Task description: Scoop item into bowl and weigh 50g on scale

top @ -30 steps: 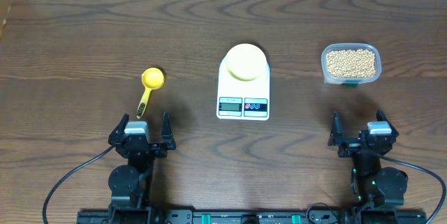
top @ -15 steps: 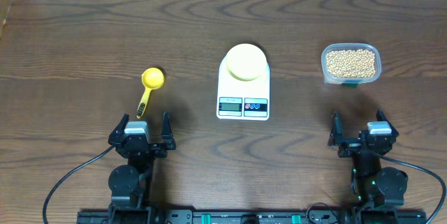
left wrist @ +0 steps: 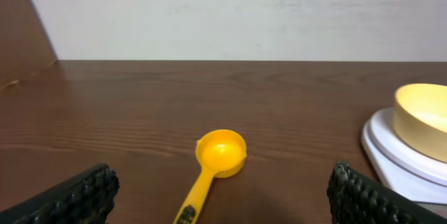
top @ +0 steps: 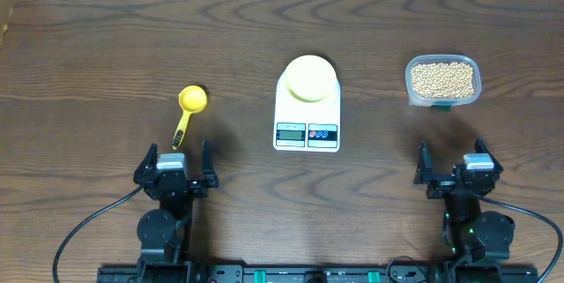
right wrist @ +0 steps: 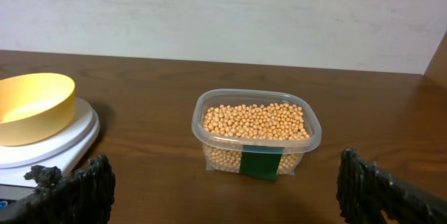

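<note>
Left hand [top: 178, 154] and right hand [top: 450, 153] are spread wide, holding nothing. The bowl [top: 308, 78] on the scale [top: 306, 121] looks empty.

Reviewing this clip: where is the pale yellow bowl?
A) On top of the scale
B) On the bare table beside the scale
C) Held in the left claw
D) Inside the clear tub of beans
A: the bowl sits on the platform of the white scale, behind its display, as the overhead and both wrist views show.

You have bare table [top: 238, 98] between scoop [top: 189, 107] and scale [top: 307, 124], and between scale and far-right tub [top: 442, 80]. Scoop lies just beyond left gripper [top: 179, 152]; bowl [top: 307, 78] tops the scale.
</note>
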